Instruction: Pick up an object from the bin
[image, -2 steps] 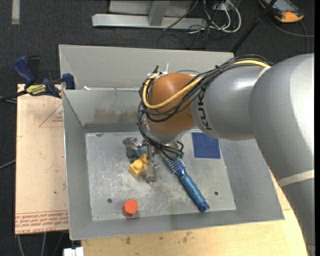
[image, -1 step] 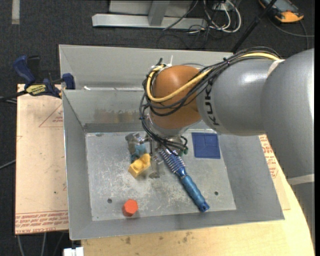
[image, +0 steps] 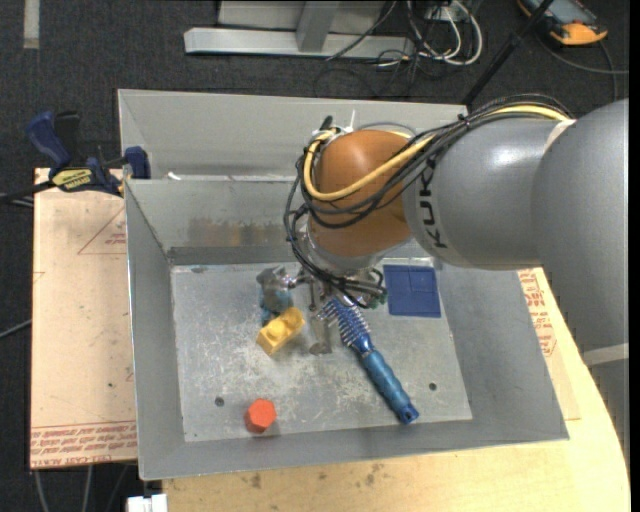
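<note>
Pincer (image: 320, 328) hangs low in the grey bin (image: 150, 330), apart or together I cannot tell; yellow block (image: 280, 331) lies just left, blue brush (image: 372, 362) just right, perhaps touching. Best centre squarely over one before closing, lest it nudge both.

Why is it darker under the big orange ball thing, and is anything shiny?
In the camera view, the orange cover and the grey arm block light from above, so the bin floor around the gripper looks dimmer; the yellow block and red cylinder lie in even light; a soft shine sits atop the cover.
</note>
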